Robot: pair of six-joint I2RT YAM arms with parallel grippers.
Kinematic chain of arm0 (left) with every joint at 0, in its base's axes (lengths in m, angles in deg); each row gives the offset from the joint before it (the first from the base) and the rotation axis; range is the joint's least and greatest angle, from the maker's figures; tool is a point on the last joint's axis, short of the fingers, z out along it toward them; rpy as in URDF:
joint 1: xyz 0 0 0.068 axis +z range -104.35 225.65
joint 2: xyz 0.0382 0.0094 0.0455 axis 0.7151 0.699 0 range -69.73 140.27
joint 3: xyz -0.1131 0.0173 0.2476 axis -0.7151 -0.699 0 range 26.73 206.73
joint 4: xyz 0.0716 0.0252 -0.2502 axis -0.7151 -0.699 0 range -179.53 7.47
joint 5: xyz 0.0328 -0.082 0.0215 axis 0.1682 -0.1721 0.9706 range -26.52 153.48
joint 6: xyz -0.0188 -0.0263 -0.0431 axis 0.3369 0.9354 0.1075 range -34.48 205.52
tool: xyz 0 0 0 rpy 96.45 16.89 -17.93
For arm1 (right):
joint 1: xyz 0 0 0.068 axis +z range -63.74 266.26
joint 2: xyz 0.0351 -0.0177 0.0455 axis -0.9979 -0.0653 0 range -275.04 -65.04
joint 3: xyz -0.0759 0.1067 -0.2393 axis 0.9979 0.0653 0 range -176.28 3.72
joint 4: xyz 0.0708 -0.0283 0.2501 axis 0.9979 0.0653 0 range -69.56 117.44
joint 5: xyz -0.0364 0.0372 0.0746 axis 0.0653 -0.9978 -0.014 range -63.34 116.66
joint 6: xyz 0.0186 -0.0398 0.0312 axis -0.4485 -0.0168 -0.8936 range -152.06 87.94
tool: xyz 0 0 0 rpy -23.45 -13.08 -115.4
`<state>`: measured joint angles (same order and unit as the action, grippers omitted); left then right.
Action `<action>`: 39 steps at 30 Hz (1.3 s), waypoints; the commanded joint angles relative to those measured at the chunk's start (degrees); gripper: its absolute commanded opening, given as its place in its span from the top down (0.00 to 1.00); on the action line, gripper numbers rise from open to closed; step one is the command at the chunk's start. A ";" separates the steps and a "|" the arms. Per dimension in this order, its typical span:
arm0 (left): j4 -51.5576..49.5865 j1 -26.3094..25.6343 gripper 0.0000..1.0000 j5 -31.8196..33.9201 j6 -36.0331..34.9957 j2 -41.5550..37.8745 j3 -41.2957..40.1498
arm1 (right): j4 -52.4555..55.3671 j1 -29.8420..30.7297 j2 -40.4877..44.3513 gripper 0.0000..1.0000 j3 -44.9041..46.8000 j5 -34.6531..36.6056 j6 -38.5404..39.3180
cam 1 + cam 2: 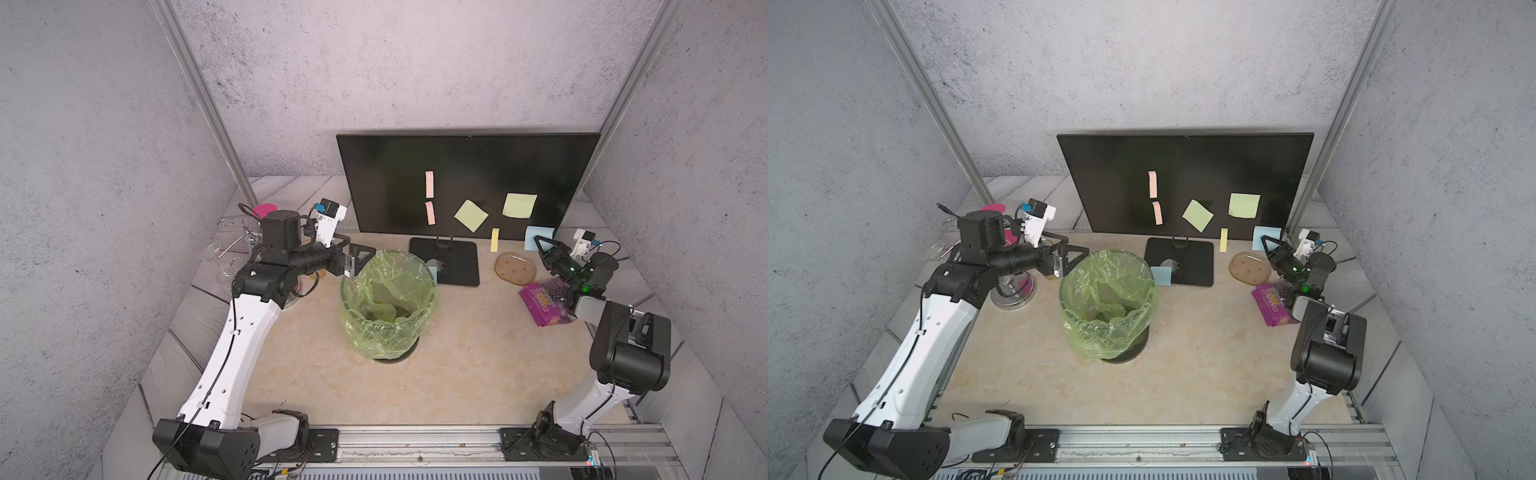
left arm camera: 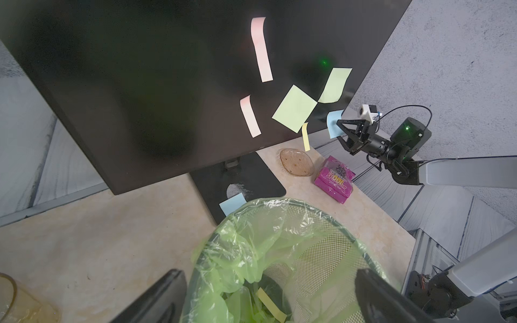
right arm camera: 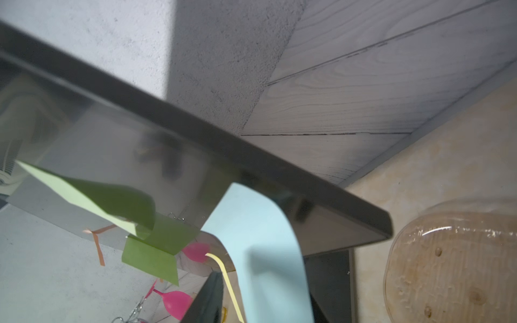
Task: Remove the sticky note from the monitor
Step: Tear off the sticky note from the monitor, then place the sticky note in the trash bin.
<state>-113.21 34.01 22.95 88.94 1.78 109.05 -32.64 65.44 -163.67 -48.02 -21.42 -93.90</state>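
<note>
Blue sticky note (image 1: 531, 235): pale, curling off the lower right corner of the black monitor (image 1: 415, 174), right of frame centre. Right pincer (image 2: 340, 130) at the note; grip cannot be told. Left pincer (image 2: 270, 272) spread apart over the green-lined bin (image 1: 386, 332).

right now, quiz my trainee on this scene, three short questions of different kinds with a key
1. True or false: the left gripper hovers at the rim of the bin with its jaws open.
2. Which colour of note is closest to the right gripper? A pink, B blue, C green.
3. How many pink strips are stuck on the monitor?

Key: 1 true. 2 B, the blue note at the screen's lower corner. 3 two.
</note>
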 commanded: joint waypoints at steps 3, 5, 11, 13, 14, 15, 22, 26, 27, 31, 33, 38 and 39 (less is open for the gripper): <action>-0.66 0.26 0.00 -0.95 -0.34 -0.67 -0.16 | -3.04 -0.19 4.00 0.77 2.74 -0.59 -0.23; -0.54 0.26 0.00 -1.03 -0.32 -0.59 -0.23 | -2.92 -0.18 4.87 0.86 3.11 -1.06 -0.19; -0.61 0.30 0.00 -1.08 -0.17 -0.66 -0.15 | 0.63 -0.10 8.60 1.00 3.38 -2.33 1.82; -0.60 0.30 0.00 -1.04 -0.12 -0.75 -0.16 | 3.10 0.11 10.92 1.00 3.49 -2.88 3.53; -0.59 0.29 0.00 -0.97 -0.09 -0.75 -0.15 | 4.56 0.27 12.16 1.00 3.47 -3.04 4.35; -0.61 0.30 0.00 -0.95 -0.04 -0.75 -0.16 | 6.12 0.44 13.44 1.00 3.41 -3.14 5.52; -0.63 0.30 0.00 -0.43 0.31 -1.02 -0.33 | 23.32 3.21 24.64 1.00 1.48 -3.21 16.61; -0.54 0.25 0.00 0.02 0.57 -1.30 -0.32 | 30.32 6.99 29.93 1.00 -1.62 -2.97 20.64; -0.53 0.29 0.00 0.25 0.62 -1.40 -0.40 | 32.29 8.53 30.84 1.00 -2.66 -2.83 21.93; -0.73 0.27 0.00 2.37 0.78 -2.41 -0.82 | 45.78 19.83 33.43 1.00 -9.56 0.78 33.16; -1.14 0.30 0.00 4.81 0.86 -3.25 -0.93 | 49.37 24.83 33.35 1.00 -12.73 1.78 36.36; -0.68 0.43 0.00 8.85 1.79 -5.40 -0.77 | 57.32 39.55 30.32 1.00 -19.04 5.61 45.93; -0.62 0.47 0.00 8.90 1.89 -5.61 -0.72 | 61.63 42.59 29.01 1.00 -20.79 7.41 49.30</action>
<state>-114.08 34.01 29.61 90.08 -2.31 108.48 18.00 102.97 -132.39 -65.36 -18.44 -55.30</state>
